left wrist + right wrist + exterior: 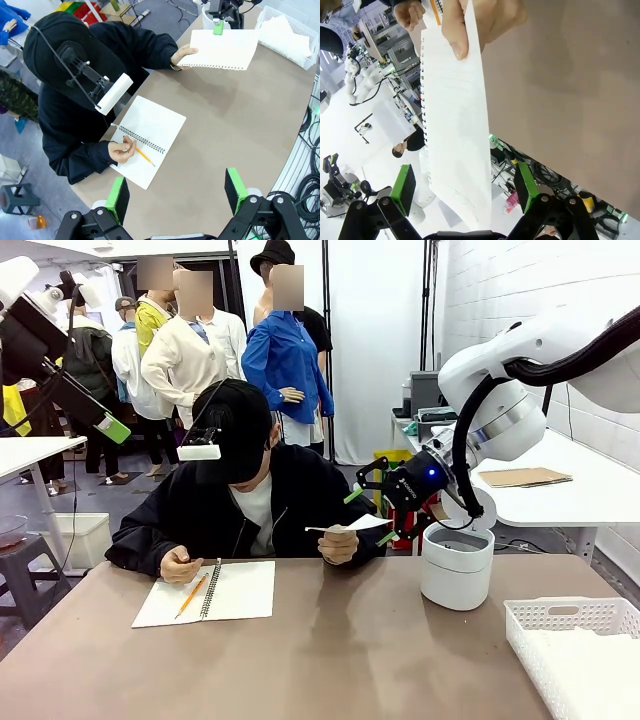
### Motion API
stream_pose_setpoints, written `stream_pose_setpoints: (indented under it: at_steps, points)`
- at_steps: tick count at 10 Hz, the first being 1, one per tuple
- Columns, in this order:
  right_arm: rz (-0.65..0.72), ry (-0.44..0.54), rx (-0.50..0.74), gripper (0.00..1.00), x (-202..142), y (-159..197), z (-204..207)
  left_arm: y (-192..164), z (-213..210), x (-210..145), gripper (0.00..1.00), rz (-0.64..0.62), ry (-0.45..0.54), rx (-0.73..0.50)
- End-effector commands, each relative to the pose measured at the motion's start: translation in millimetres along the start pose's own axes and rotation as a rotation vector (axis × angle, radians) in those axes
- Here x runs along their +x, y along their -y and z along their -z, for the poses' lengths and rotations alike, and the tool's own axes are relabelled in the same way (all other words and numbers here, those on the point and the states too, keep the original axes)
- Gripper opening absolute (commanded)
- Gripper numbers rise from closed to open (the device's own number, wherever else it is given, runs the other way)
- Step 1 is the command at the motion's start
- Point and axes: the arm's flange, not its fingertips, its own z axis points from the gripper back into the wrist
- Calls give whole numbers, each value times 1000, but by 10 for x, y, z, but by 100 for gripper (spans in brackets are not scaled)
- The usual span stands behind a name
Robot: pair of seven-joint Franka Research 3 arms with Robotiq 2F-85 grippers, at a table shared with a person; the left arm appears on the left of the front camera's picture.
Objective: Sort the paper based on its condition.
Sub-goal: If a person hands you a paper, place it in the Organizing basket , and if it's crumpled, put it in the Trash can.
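Centre-right of the front view, the person's hand (338, 545) pinches the sheet (352, 525) by its near edge. The free end juts toward the right gripper (368, 516), likely so it can be taken without touching fingers. In the right wrist view the sheet runs up between the green pads, and the jaws stand wide on either side. Whether a pad touches it is hard to tell.

The left gripper (176, 190), at the bottom of its own view, hangs wide and empty over bare table.

The notebook (235, 590) lies flat at left under the other hand. The bin (457, 565) and basket (570, 605) at right look like the sorting places.
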Motion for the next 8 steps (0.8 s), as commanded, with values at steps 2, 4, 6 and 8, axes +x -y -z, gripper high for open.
stream_pose_setpoints:
  at_steps: [2, 4, 6, 8]
  points:
    - [4, -14, 15, 60, 16, 7, -1, -2, -7, -3, 100, -1, 2, -1]
    - [13, -21, 22, 21, 8, 2, -9, -2, -7, -3, 100, -1, 2, -1]
    - [25, -21, 17, 0, 17, 11, 2, -2, -7, -3, 100, -1, 2, -1]
    - [33, -28, 14, 0, 20, 18, 0, -2, -7, -3, 100, -1, 2, -1]
